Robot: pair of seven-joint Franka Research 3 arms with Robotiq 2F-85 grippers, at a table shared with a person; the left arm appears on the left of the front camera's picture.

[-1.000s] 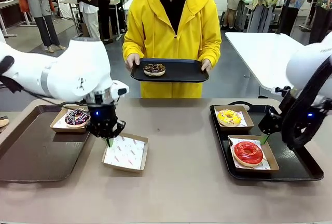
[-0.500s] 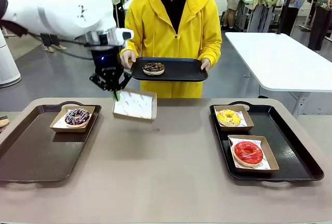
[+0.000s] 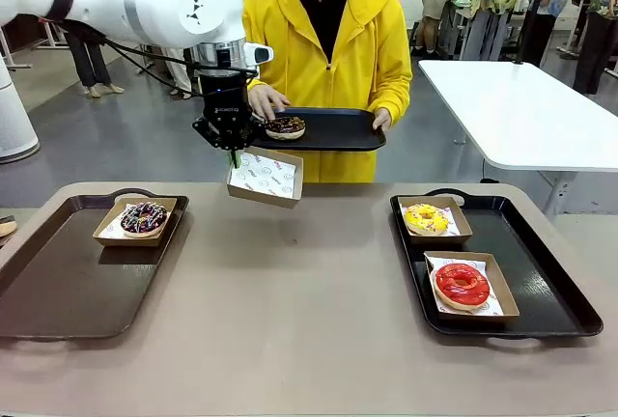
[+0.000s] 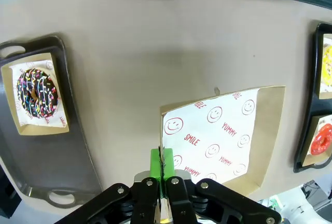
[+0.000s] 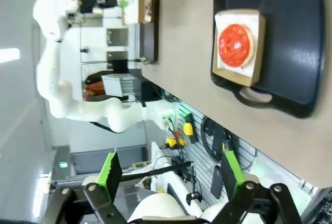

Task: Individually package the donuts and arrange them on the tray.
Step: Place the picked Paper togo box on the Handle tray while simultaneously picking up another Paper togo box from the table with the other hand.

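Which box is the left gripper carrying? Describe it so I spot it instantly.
Look at the person in yellow at the table's far side. Just below their black tray, the left gripper pinches a box in mid-air. Unlike the others, it has no donut, just smiley-printed paper.

One boxed donut lies on the left tray, two on the right tray.
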